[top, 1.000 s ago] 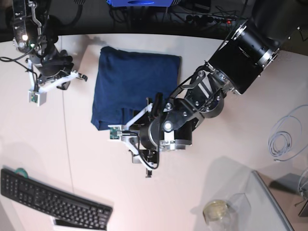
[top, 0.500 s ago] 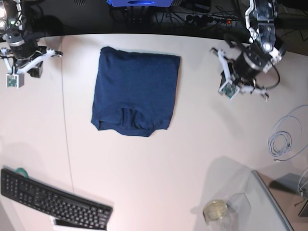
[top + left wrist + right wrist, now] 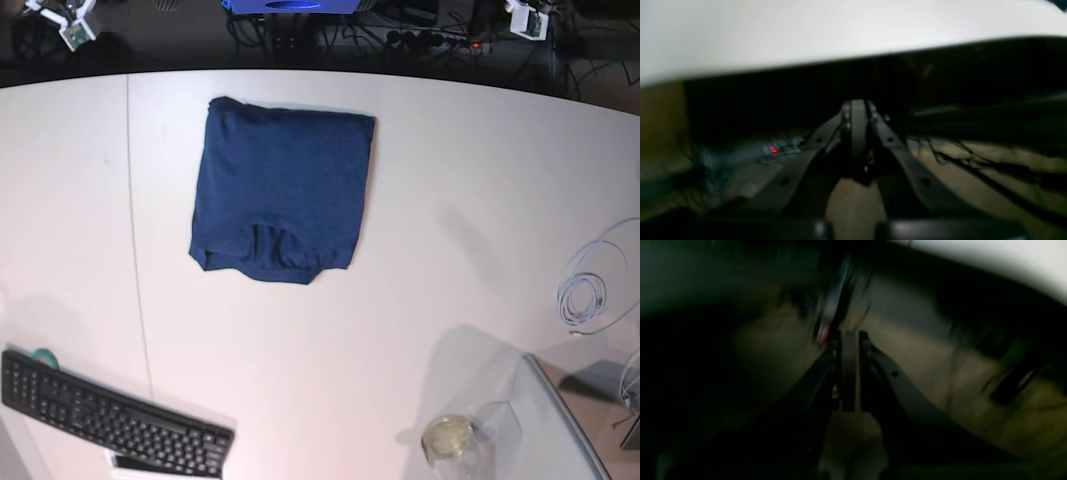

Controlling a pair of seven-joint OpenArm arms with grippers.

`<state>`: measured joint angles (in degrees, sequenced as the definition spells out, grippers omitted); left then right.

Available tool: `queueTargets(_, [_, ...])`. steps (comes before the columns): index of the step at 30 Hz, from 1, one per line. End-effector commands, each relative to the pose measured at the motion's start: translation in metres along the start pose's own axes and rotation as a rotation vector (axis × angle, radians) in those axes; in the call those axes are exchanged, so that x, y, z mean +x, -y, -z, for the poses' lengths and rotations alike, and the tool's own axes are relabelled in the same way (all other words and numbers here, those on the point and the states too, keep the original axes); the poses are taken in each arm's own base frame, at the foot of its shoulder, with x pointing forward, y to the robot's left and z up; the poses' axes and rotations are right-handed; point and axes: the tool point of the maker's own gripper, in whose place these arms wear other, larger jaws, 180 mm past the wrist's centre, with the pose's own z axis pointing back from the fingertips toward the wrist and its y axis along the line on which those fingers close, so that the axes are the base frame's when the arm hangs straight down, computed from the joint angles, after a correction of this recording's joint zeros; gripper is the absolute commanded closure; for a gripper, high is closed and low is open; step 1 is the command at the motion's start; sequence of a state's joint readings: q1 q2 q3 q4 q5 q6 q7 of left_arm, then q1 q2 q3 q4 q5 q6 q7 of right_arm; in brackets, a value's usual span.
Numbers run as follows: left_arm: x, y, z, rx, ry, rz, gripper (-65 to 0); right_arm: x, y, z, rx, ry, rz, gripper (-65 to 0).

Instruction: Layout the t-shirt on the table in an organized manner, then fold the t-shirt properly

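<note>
Left wrist view: the left gripper [image 3: 858, 110] is being shown with its fingers [image 3: 846, 115] pressed together, nothing being held between them. Above and beyond the fingertips the pale edge of the worktop [image 3: 806, 33] is being seen as a broad white band. Below that edge, on either side of the fingers, dark blurred cables [image 3: 990, 180] are being seen, and to the left of the fingers a small red light [image 3: 773, 149] is glowing. Only a small corner of the t-shirt is being shown here, at the top right.

Right wrist view: the right gripper [image 3: 849, 340] is likewise being shown with fingers [image 3: 864, 340] closed on nothing. The picture is dark and blurred. A white strip of the worktop [image 3: 1007, 260] is being seen far to the upper right of the fingertips; the rest around them cannot be made out.

Base view: the t-shirt [image 3: 280, 190] is lying folded into a compact navy rectangle on the white worktop [image 3: 400, 320], well apart from both pairs of fingers, which are being seen only as small parts at the far top corners, beyond the worktop's back edge. A black keyboard [image 3: 110, 420] is lying at the near left corner, a coiled white cable [image 3: 585, 295] at the right, and a clear glass jar [image 3: 450, 440] near the front.
</note>
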<state>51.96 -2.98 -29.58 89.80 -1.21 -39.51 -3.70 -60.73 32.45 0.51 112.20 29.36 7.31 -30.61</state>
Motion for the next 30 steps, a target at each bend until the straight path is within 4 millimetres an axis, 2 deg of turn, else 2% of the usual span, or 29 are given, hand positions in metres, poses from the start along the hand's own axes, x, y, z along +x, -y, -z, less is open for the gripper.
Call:
queueTargets(1, [-0.017, 0.005, -0.006, -0.003, -0.013, -0.034, 0.0, -0.008, 0.014, -0.001, -0.038, -0.036, -0.001, -1.2])
queueTargets(4, [-0.067, 0.010, -0.005, -0.001, -0.069, -0.105, 0.0, -0.046, 0.018, 0.014, -0.036, -0.179, 0.026, -1.2])
queueTargets(9, [-0.138, 0.020, 0.007, 0.005, -0.139, -0.283, 0.0, -0.119, 0.019, 0.058, -0.007, -0.413, 0.043, -1.2])
queueTargets(12, [-0.169, 0.010, 0.017, 0.027, -0.174, -0.387, 0.0, -0.153, 0.003, 0.094, 0.022, -0.458, 0.050, -1.2])
queueTargets(14, [-0.185, 0.006, 0.021, 0.028, -0.211, -0.448, 0.0, -0.179, 0.003, 0.120, 0.006, -0.476, 0.052, -1.2])
queueTargets(15, [-0.190, 0.009, 0.024, -0.003, -0.252, -0.441, 0.0, -0.191, 0.004, 0.134, -0.015, -0.479, 0.056, -1.2])
queueTargets(17, [-0.199, 0.016, 0.030, -0.081, -0.346, -0.321, 0.0, -0.209, 0.013, 0.153, -0.076, -0.464, 0.052, -1.4])
queueTargets(18, [-0.199, 0.019, 0.037, -0.128, -0.384, -0.224, 0.0, -0.213, 0.014, 0.159, -0.105, -0.430, 0.035, -1.4])
queueTargets(19, [-0.204, 0.020, 0.040, -0.162, -0.429, -0.119, 0.0, -0.209, 0.015, 0.163, -0.126, -0.364, 0.004, -1.7])
queueTargets(20, [-0.210, 0.020, 0.040, -0.176, -0.468, -0.041, 0.0, -0.199, 0.010, 0.168, -0.125, -0.286, -0.021, -1.8])
queueTargets(21, [-0.211, 0.019, 0.046, -0.180, -0.488, 0.043, 0.0, -0.170, -0.003, 0.180, -0.097, -0.151, -0.039, -2.0])
queueTargets(23, [-0.214, 0.022, 0.059, -0.174, -0.532, 0.161, 0.0, -0.150, -0.011, 0.184, -0.082, -0.046, -0.047, -2.1])
queueTargets(27, [-0.220, 0.027, 0.068, -0.180, -0.601, 0.287, 0.0, -0.158, -0.012, 0.185, -0.085, -0.107, -0.024, -2.1])
queueTargets(30, [-0.219, 0.028, 0.070, -0.195, -0.599, 0.313, 0.0, -0.141, -0.021, 0.194, -0.057, -0.086, -0.019, -2.1])
